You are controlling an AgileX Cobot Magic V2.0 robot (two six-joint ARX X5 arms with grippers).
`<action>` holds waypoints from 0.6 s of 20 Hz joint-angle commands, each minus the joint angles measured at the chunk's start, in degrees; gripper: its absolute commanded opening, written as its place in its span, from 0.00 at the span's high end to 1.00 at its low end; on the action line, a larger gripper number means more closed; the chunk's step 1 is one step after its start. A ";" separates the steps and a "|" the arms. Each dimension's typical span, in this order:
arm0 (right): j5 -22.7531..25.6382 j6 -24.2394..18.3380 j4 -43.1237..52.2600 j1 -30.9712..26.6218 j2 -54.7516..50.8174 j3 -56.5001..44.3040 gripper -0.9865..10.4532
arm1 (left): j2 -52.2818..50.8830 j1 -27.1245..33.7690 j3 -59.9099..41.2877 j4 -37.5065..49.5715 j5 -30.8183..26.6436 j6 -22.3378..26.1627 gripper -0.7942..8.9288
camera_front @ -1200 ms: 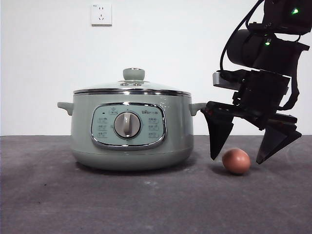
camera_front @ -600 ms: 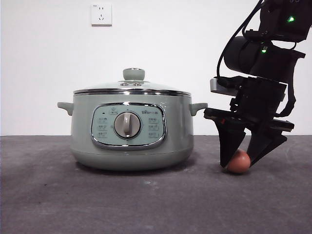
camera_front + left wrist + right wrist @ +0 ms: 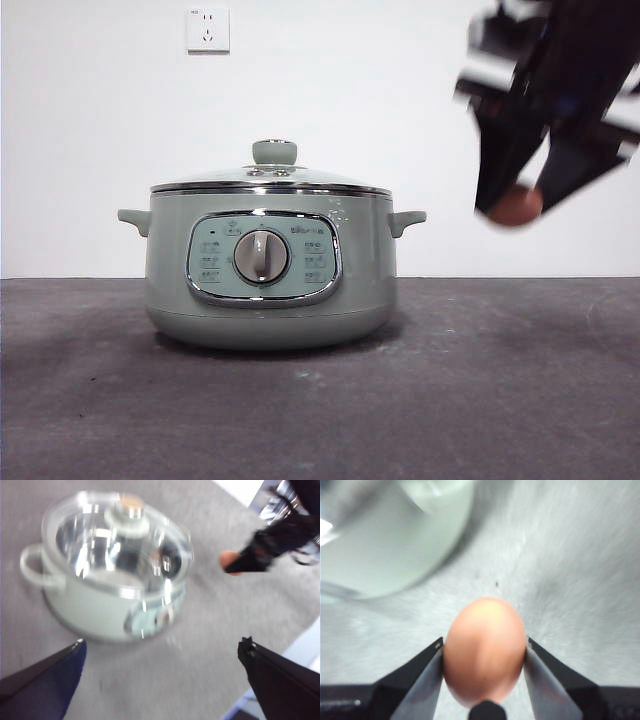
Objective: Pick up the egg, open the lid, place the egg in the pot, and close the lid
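My right gripper (image 3: 515, 195) is shut on the reddish-brown egg (image 3: 515, 206) and holds it in the air, above table level, to the right of the pot (image 3: 268, 268). The right wrist view shows the egg (image 3: 484, 649) clamped between both jaws, with the pot (image 3: 395, 535) blurred beyond. The sage-green pot stands on the grey table with its glass lid (image 3: 270, 180) closed, green knob (image 3: 274, 152) on top. My left gripper (image 3: 162, 667) is open and empty above the table, looking down at the pot (image 3: 100, 595), its lid (image 3: 120, 535), and the egg (image 3: 230, 560) in the other gripper.
A white wall socket (image 3: 207, 29) sits on the back wall. The grey table surface (image 3: 320, 400) stretches in front of and beside the pot. The pot's side handles (image 3: 407, 219) stick out left and right.
The right gripper closed its jaws on the egg where it lay on the table, then lifted it up to about the height of the pot's rim.
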 commanded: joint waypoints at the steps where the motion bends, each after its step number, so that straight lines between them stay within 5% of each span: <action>1: 0.15 -0.96 -1.40 0.11 -6.73 0.00 0.92 | 5.68 -3.69 3.06 4.63 -3.98 -1.44 0.22; 12: 0.07 -1.29 -9.38 0.11 -24.63 0.02 0.92 | 45.81 -20.74 32.24 9.42 -23.67 1.60 0.22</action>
